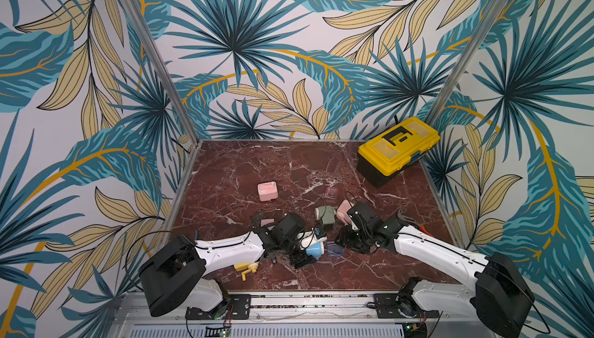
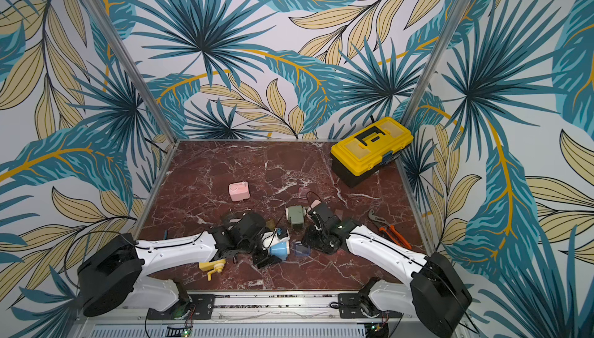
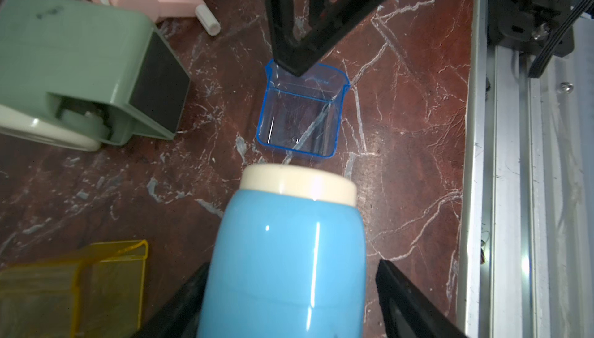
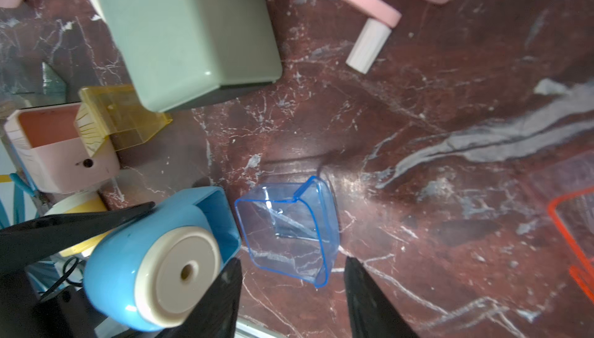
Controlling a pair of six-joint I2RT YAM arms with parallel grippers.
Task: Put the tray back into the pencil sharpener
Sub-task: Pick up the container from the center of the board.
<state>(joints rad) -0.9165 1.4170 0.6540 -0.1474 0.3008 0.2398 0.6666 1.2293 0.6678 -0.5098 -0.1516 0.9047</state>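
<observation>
Top views first. Spotted the blue pencil sharpener (image 1: 313, 249) down toward 6 o'clock on the marble table (image 1: 257, 166), sitting inside the left gripper (image 1: 307, 251). Found the clear blue tray (image 1: 334, 251) loose on the table just beside it at 3 o'clock, not in yet, with the right gripper (image 1: 339, 246) crowding it from the far side. Same layout in both top views. Also clocked a green sharpener (image 1: 324, 216) near 12 o'clock of the tray.

Left wrist next. Saw the sharpener between the left claw's jaws, spread wide, one jaw against the blue shell and a sliver of gap at the other. So cupped rather than clamped, by the look of it. Saw the tray flat on the table just past the sharpener's end.

Right wrist last. Found the right claw (image 4: 292, 259) partly open, jaws straddling the tray's near end without touching, holding nothing. Noticed the sharpener's empty slot (image 4: 218, 220) facing the tray, almost touching its edge.

For doing it well: probably needed to firm up the left grip first to stop the body skating. Then close gently on the thin side walls, square the tray to the slot and slide it straight in, no twisting. Also worth keeping clear of the yellow tray (image 4: 122, 118) nearby.
</observation>
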